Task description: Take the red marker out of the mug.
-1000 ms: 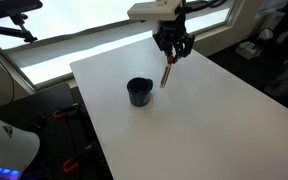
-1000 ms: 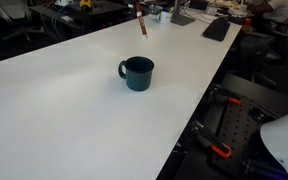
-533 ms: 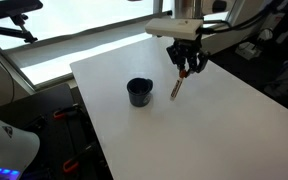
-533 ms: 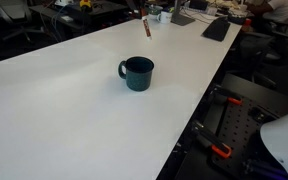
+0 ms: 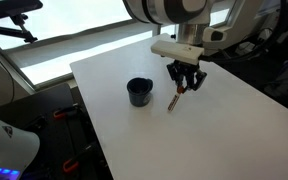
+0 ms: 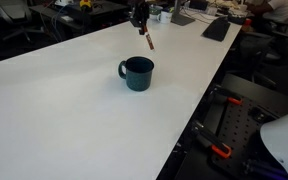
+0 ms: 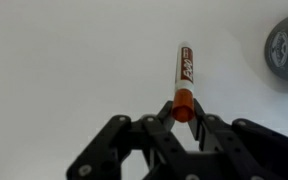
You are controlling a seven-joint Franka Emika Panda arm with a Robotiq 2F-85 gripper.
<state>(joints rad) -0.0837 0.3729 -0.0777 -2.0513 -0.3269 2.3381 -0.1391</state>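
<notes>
One thin red marker (image 7: 184, 72) with a pale printed barrel sits clamped in the black two-fingered pincer (image 7: 181, 110). Its red end is pinched between the two fingertips, and the rest of it juts out beyond them. The pincer is drawn in narrow, just the width of the marker, and touches nothing else. In the wrist view the marker's long axis runs almost straight away from the fingers, leaning slightly to one side, with its far pale tip over bare white table (image 7: 64, 60). In both exterior views the pincer (image 5: 183, 87) (image 6: 141, 24) hangs above the table (image 5: 214, 130). The marker (image 5: 175, 98) (image 6: 149, 41) slants down from it, free end lowest and clear of the surface. The marker is wholly outside the squat dark navy mug (image 5: 139, 92), which stands upright on the table near it, apart from both marker and pincer. The mug (image 6: 137, 74) is nearer the long table edge bordering the dark floor. The marker hangs further in, towards the middle of the table. In the wrist view only part of the mug (image 7: 287, 55) shows, at the side of the picture.
</notes>
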